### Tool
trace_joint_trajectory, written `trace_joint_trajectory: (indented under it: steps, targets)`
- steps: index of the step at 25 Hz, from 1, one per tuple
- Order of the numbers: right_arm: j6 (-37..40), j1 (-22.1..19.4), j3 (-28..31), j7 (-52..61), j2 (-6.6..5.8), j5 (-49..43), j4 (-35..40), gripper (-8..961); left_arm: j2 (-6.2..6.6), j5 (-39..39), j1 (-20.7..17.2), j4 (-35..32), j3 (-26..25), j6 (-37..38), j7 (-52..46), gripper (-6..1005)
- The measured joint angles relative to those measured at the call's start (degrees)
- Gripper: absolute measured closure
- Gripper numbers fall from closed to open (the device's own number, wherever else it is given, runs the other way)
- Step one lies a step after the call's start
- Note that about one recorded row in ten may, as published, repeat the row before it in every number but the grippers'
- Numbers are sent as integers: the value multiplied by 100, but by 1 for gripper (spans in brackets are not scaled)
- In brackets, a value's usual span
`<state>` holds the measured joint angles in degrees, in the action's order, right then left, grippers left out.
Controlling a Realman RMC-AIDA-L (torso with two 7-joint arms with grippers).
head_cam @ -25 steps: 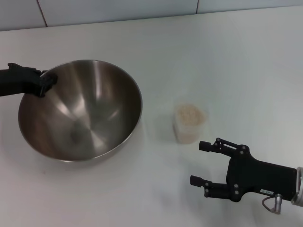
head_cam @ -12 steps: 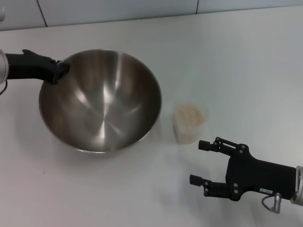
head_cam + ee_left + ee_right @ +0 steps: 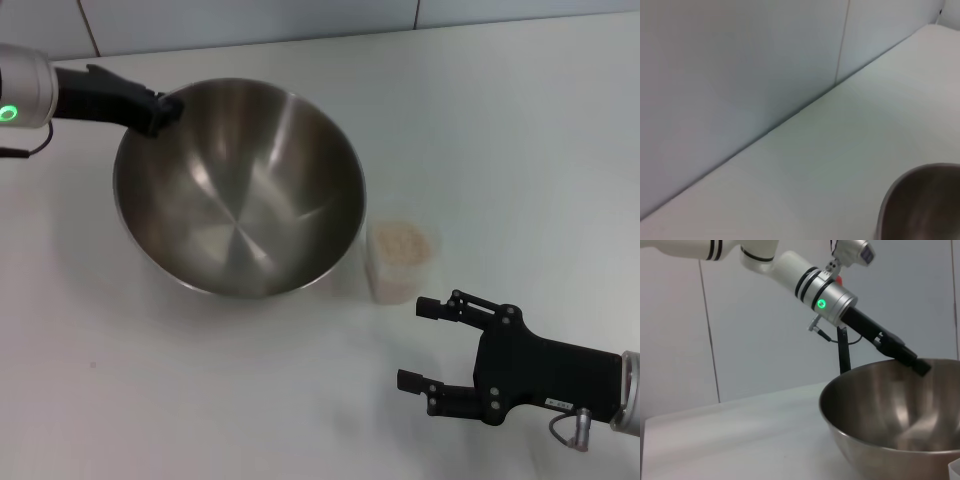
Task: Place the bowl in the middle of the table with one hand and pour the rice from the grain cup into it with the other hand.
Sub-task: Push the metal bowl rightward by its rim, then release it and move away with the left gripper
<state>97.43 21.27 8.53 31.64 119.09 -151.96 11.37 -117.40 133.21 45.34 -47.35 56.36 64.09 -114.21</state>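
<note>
The steel bowl is held tilted and lifted above the white table. My left gripper is shut on the bowl's far-left rim. The bowl also shows in the left wrist view and in the right wrist view, where the left gripper pinches its rim. The clear grain cup with pale rice stands upright just right of the bowl. My right gripper is open near the front right, a short way in front of the cup.
A grey tiled wall runs along the table's far edge. The table's front left is bare white surface.
My left gripper has carried the bowl right and away from me, lifting it; its rim now nearly meets the cup. The right gripper and the cup have stayed put.
</note>
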Motion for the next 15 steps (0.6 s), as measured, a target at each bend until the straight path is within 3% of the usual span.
trace_joint_trajectory:
  steps: [6,10,11,15]
  targets:
    - [-7,0,0,0,0,0,-3,129,277,7,516,628,-444,68,-91,957]
    - [-15,3,0,0,0,0,-11,129,351,11,582,708,-487,96,-180,957]
    - [-15,10,0,0,0,0,-14,128,436,11,612,723,-529,206,-321,957]
    - [-15,50,0,0,0,-2,-21,128,548,12,667,805,-672,364,-380,957]
